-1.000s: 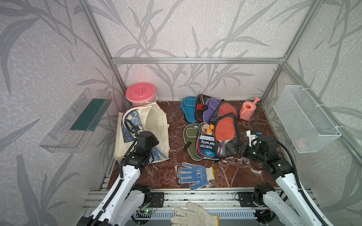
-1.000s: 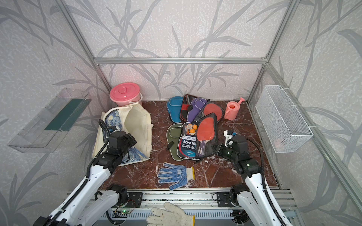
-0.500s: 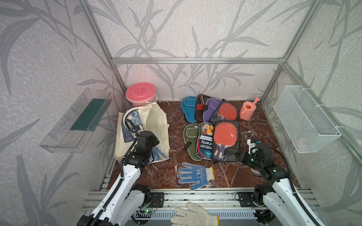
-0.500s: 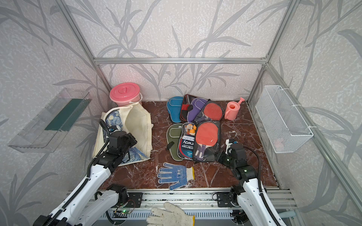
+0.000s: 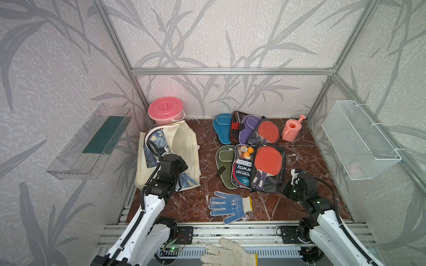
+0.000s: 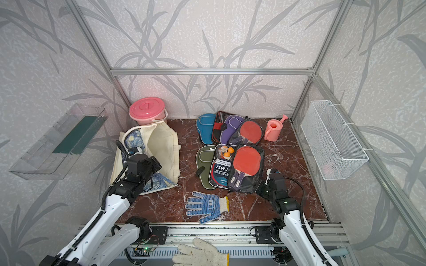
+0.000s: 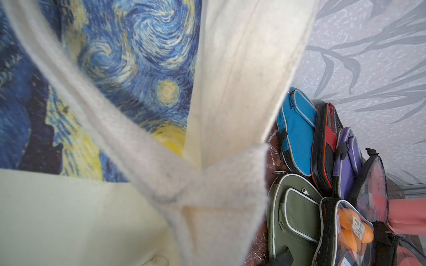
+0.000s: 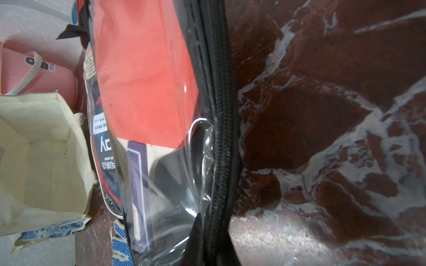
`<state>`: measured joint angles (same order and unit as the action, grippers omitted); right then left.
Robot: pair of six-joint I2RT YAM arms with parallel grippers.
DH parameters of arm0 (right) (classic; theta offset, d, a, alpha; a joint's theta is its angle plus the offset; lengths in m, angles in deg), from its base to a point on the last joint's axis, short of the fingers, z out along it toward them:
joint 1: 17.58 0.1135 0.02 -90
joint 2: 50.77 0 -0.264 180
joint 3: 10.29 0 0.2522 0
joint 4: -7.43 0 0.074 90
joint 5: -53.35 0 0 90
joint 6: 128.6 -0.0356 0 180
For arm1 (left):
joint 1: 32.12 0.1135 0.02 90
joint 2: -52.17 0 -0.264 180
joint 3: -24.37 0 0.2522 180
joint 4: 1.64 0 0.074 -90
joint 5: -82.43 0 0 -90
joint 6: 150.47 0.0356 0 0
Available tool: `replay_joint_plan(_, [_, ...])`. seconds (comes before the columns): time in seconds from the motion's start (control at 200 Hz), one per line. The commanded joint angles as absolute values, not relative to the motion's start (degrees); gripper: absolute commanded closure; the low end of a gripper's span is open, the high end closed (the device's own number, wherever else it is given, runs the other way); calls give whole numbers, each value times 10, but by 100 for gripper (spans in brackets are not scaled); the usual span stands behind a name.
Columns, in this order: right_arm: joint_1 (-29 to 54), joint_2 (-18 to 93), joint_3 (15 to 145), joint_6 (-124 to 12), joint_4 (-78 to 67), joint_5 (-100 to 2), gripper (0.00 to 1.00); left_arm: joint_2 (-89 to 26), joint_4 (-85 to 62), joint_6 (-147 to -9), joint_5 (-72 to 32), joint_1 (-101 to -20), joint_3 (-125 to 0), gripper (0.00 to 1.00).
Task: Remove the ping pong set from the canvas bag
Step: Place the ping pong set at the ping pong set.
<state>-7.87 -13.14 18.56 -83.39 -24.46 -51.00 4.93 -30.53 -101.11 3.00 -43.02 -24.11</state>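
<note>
Left gripper [image 5: 178, 166] on the canvas bag [image 5: 183, 141] by the desk [image 5: 302, 149] left edge, jaws pressed together. Right gripper [image 5: 286, 187] at the clear paddle pack [image 5: 268, 171] near corner, jaws almost closed.

Lab robot cell; aluminium frame [image 5: 230, 71]

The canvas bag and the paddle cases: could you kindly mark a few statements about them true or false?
1. The blue paddle-shaped zip case lies outside the cream canvas bag. True.
2. The pink lidded plastic bucket stands at the table's front edge. False: it stands by the back wall, behind the bag.
3. The blue-dotted knit work glove lies on top of the bag. False: it lies on the dark marble tabletop, apart from the bag.
4. Orange balls show through a clear-fronted pack beside the olive green zip case. True.
</note>
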Motion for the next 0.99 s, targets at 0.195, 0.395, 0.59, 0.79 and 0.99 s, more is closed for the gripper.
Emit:
replay_joint_plan(0.195, [-83, -102, 166, -819, -213, -451, 66, 62, -321, -1021, -12, -428, -299, 100])
replay_joint_plan(0.395, [-83, -117, 167, -820, -227, -451, 41, 67, -326, -1027, -18, -428, -318, 100])
replay_joint_plan(0.59, [-83, -152, 207, -793, -265, -450, 12, 75, -325, -1036, -14, -428, -326, 100])
replay_joint_plan(0.79, [-81, -107, 287, -756, -262, -485, 1, 78, -321, -1043, -19, -428, -334, 100])
replay_joint_plan(0.99, [-10, 20, 380, -734, -181, -524, 1, 85, -325, -1046, -26, -428, -340, 100])
